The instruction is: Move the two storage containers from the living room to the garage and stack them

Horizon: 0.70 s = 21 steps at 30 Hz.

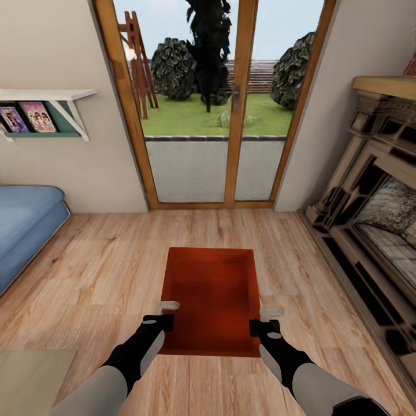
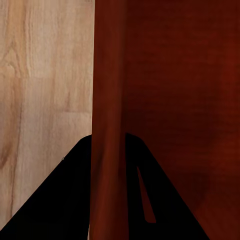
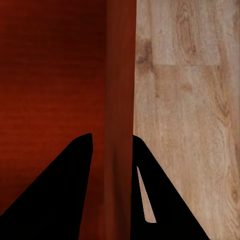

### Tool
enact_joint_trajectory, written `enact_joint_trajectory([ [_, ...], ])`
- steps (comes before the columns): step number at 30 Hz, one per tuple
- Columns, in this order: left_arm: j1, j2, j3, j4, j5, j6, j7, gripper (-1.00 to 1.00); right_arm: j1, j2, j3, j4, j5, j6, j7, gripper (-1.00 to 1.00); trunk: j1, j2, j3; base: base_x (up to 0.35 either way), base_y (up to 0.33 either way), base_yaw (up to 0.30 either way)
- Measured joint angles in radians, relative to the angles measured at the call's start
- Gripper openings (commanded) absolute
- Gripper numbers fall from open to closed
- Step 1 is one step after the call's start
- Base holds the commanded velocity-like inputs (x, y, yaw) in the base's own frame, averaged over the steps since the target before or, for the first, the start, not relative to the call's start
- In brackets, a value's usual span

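Room: a living room with pale walls and light wood plank flooring (image 1: 104, 271).
Far left: a white wall shelf (image 1: 55, 95) on a bracket, with a green rack (image 1: 40, 124) below it that carries colourful covers.
Lower left: a blue sofa (image 1: 26, 222) stands against the wall on the plank flooring; a pale flat patch (image 1: 32, 378) fills the near left corner of the head view, and I cannot tell what it is.
Middle back: wood-framed glass doors (image 1: 234, 104) look out on a paved strip, a lawn, dark shrubs and a wooden ladder-like frame (image 1: 138, 63).
Middle floor: one orange-red storage container (image 1: 211, 294), lidless with low walls, in front of the doors, its long side running away from the robot. Whether it rests on the planks or is raised off them I cannot tell.
Left pincer (image 1: 163, 315): at the container's left wall near its closest corner; in the left wrist view the wall (image 2: 107, 125) runs between the two dark fingers (image 2: 60, 200), so the pincer holds that wall.
Right pincer (image 1: 266, 320): at the container's right wall near its closest corner; in the right wrist view the wall (image 3: 120, 100) passes between the fingers (image 3: 55, 195), gripped the same way, with planks (image 3: 190, 125) on the outer side.
Right: a fireplace (image 1: 370, 219) with a carved beige surround and grey stone lining along the wall, its mantel (image 1: 384, 86) above.
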Motion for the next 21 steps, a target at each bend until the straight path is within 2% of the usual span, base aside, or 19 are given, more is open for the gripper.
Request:
enact_joint_trajectory([
  [21,0.0,0.0,0.0,0.0,0.0,0.0,0.0,-1.0,0.0,0.0,0.0,0.001,0.0,-0.001,0.0,-1.0,0.0,0.0,0.033,0.0,0.0,0.0],
])
